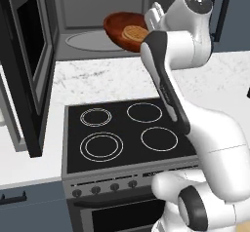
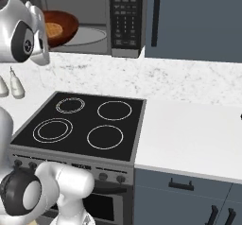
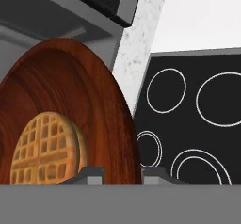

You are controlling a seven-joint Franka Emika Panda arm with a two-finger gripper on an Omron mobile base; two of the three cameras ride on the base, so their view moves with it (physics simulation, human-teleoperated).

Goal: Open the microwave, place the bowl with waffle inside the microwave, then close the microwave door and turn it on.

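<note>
Left base view: microwave door [image 1: 30, 65] swung open at left edge; bowl [image 1: 126, 29] with waffle [image 1: 135, 32] top centre, at mouth of microwave [image 1: 93, 16] cavity.

Right base view: bowl [image 2: 60, 27] upper left, beside keypad [image 2: 125, 18], above stove [image 2: 82, 125].

Hand view: gripper [image 3: 122, 175] fingertips straddle bowl [image 3: 80, 105] rim, clamped on it; waffle [image 3: 44, 150] lower left.

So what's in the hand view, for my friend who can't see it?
A brown bowl with a waffle in it sits close up, its rim between the two fingers. Behind it is the open microwave, and to the right a black stove with white rings.
</note>
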